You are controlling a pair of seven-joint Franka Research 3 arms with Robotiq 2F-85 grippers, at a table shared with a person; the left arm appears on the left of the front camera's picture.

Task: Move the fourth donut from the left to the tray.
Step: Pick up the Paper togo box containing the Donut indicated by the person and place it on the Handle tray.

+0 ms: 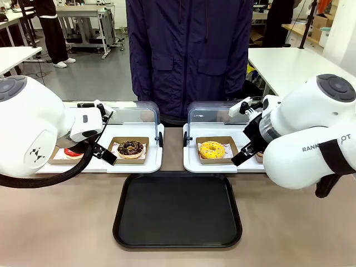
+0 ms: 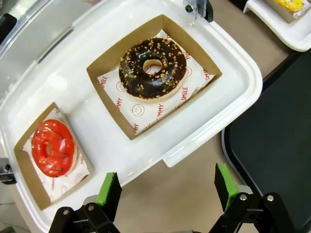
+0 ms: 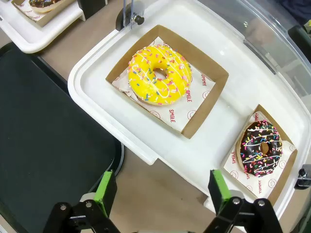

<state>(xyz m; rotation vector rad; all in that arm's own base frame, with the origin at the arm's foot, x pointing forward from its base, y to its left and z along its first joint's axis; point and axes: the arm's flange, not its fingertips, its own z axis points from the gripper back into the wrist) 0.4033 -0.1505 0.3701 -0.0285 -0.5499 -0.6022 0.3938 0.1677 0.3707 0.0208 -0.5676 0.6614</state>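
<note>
The left gripper point(image 2: 167, 187) and right gripper point(image 3: 162, 189) hover, jaws spread and empty. The fourth donut point(image 3: 261, 148) sits off the tray point(image 3: 48, 136).

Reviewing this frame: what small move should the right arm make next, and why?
Probably shift the right hand sideways over the sprinkled chocolate donut. Its jaws stand open near the white display tray edge, while that donut sits untouched, off to one side.

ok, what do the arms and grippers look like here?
Both are white rounded shells with grey round joint caps. The left arm has a black cable looping below it and a dotted logo; the right arm carries partial dark lettering and a black strap. Left gripper and right gripper are black, fingers green-padded.
</note>
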